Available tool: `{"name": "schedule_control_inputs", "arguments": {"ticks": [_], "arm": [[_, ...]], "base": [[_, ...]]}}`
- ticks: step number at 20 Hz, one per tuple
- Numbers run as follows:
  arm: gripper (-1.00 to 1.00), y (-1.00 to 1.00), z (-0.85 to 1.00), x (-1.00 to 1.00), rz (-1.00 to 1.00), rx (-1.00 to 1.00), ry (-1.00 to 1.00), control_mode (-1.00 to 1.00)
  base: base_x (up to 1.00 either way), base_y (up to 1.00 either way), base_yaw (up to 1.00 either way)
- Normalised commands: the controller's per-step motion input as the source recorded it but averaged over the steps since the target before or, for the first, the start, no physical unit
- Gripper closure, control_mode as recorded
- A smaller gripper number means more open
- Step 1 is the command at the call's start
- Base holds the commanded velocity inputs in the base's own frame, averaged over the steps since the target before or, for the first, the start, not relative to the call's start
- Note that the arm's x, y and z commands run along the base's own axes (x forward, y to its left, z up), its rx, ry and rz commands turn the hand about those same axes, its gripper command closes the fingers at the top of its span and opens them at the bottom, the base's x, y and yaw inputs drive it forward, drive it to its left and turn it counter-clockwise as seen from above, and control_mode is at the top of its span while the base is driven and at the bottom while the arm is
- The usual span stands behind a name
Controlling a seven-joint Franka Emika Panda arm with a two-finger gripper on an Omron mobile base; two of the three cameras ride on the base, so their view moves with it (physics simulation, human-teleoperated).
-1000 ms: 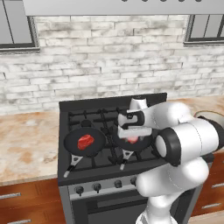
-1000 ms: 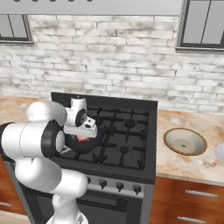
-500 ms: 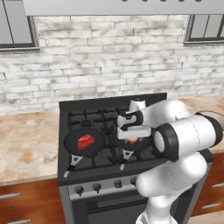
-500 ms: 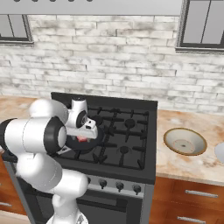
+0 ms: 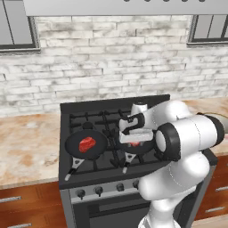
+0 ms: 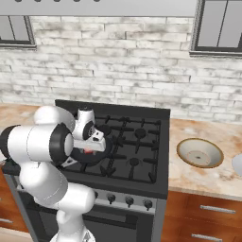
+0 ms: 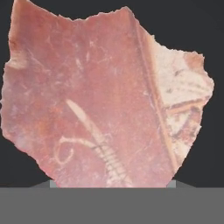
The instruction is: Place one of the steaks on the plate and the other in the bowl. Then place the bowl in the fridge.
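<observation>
Pale pink steak (image 7: pixel 100 100) sits in the right pan (image 5: pixel 138 147) on the stove (image 6: pixel 137 142), dead ahead of the jaws and super close, long axis about upright in the hand view. Can't tell how wide the jaws are.

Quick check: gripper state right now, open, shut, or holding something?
Gripper: down over the pale pink steak in the right-hand pan; whether the jaws have gripped it cannot be told.
</observation>
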Motion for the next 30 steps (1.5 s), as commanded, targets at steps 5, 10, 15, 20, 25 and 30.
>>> {"name": "schedule_control_inputs", "arguments": {"ticks": [5,10,15,20,25,30], "arm": [[1.0,0.0,0.0,0.0,0.0,0.0,0.0,-1.0],[1.0,0.0,0.46,-0.51,0.0,0.0,-0.15,-1.0],[1.0,-0.1,0.95,-0.95,0.0,0.0,-0.21,-1.0],[1.0,-0.3,0.83,-1.0,0.0,0.0,-0.06,-1.0],[1.0,-0.27,0.74,-0.69,0.0,-0.01,0.0,-1.0],[1.0,0.0,0.14,-0.03,0.0,-0.02,0.07,-1.0]], "base": [[0.0,0.0,0.0],[0.0,0.0,0.0],[0.0,0.0,0.0],[0.0,0.0,0.0],[0.0,0.0,0.0],[0.0,0.0,0.0]]}}
